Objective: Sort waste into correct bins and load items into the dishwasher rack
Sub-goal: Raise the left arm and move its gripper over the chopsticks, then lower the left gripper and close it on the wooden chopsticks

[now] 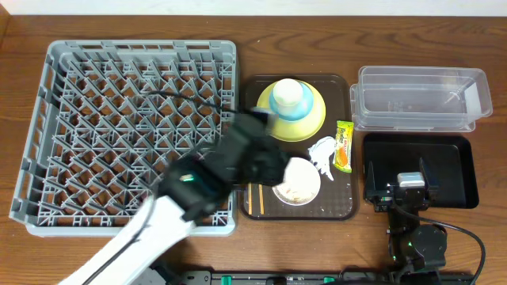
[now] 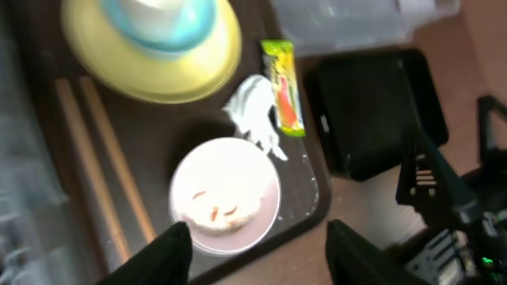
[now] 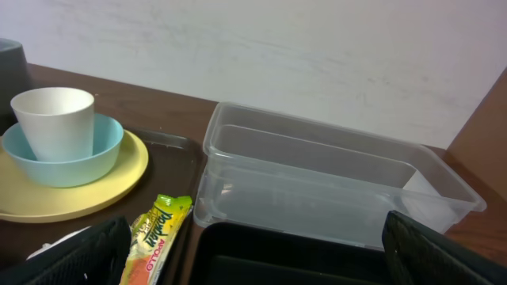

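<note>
The yellow plate [image 1: 314, 120] on the brown serving tray [image 1: 337, 202] carries the light blue bowl [image 1: 279, 108] with the white cup [image 1: 287, 94] inside. The white bowl [image 1: 301, 182] holds pale crumbs [image 2: 218, 212]. The white napkin [image 1: 323, 150] and the yellow-green wrapper [image 1: 343, 146] lie at the tray's right side. The chopsticks [image 2: 103, 166] lie left of the white bowl. My left gripper [image 2: 257, 257] is half open and closing, well above the white bowl, touching nothing. My right gripper [image 3: 257, 261] is open and empty over the black tray [image 1: 444, 170], facing the clear tub [image 1: 420, 99].
The grey dishwasher rack [image 1: 119, 119] fills the left of the table and holds nothing that I can see. My left arm crosses its front right corner. The clear tub and the black tray show nothing inside. The right arm's base sits at the table's front edge.
</note>
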